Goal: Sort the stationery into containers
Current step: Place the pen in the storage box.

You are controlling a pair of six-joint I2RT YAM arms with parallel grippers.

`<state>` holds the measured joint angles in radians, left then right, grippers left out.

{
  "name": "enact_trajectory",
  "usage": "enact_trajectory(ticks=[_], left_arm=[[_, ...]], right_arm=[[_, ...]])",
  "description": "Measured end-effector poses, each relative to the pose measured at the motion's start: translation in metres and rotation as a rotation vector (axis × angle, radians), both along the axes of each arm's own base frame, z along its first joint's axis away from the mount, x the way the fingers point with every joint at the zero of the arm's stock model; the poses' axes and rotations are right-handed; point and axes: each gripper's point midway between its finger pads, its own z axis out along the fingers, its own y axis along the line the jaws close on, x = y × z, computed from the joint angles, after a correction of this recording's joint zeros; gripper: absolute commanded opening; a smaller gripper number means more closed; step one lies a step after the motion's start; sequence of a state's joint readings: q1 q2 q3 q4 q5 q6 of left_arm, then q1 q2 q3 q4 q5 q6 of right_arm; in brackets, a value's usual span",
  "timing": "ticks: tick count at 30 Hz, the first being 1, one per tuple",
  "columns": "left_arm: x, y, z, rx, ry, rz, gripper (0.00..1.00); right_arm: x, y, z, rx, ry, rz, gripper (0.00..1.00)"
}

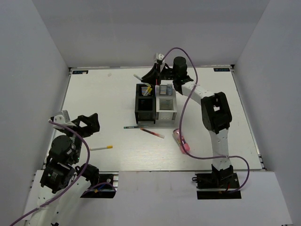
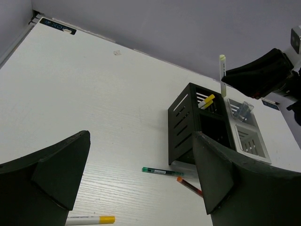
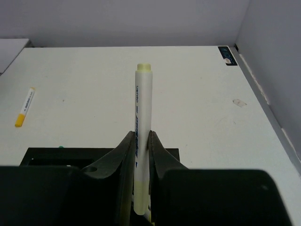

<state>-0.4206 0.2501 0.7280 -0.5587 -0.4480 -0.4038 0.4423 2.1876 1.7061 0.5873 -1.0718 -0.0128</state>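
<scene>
My right gripper (image 3: 141, 141) is shut on a white stick with yellow tips (image 3: 142, 113). It holds the stick upright over the far black bin of the containers (image 1: 145, 104). The left wrist view shows that held stick (image 2: 222, 75) above the bin, with another yellow-tipped stick (image 2: 207, 100) leaning inside. A clear blue-capped tube (image 2: 243, 109) lies in the far white bin. On the table lie a dark slim pen (image 1: 134, 127), a red pen (image 1: 152, 133), a pink tube (image 1: 182, 141) and a white stick with a yellow tip (image 1: 101, 148). My left gripper (image 1: 87, 123) is open and holds nothing, well left of the bins.
The four bins stand as one block, black pair (image 2: 195, 122) on the left and white pair (image 2: 247, 136) on the right. Grey walls enclose the white table (image 1: 103, 94) on three sides. A purple cable (image 1: 181, 108) arcs along the right arm.
</scene>
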Motion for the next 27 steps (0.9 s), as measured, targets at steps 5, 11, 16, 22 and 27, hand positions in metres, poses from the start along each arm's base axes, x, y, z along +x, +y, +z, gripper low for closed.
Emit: enact_trajectory(ticks=[5, 11, 16, 22, 27], left_arm=[[0.001, 0.0, 0.001, -0.001, -0.003, 0.0, 0.99], [0.002, -0.001, 0.0, 0.002, 0.003, -0.001, 0.99], [0.002, -0.001, 0.0, 0.002, 0.003, -0.003, 0.99], [0.002, -0.001, 0.0, 0.002, 0.004, -0.004, 0.99], [0.002, -0.001, 0.0, 0.002, 0.003, -0.004, 0.99]], right_arm=[[-0.002, -0.001, -0.014, 0.056, 0.067, 0.077, 0.0], [-0.011, 0.0, -0.031, 0.071, 0.121, 0.147, 0.0], [-0.014, 0.0, -0.031, 0.071, 0.119, 0.16, 0.09], [-0.012, 0.0, -0.038, 0.052, 0.134, 0.155, 0.28], [-0.009, 0.001, -0.044, 0.035, 0.142, 0.146, 0.37]])
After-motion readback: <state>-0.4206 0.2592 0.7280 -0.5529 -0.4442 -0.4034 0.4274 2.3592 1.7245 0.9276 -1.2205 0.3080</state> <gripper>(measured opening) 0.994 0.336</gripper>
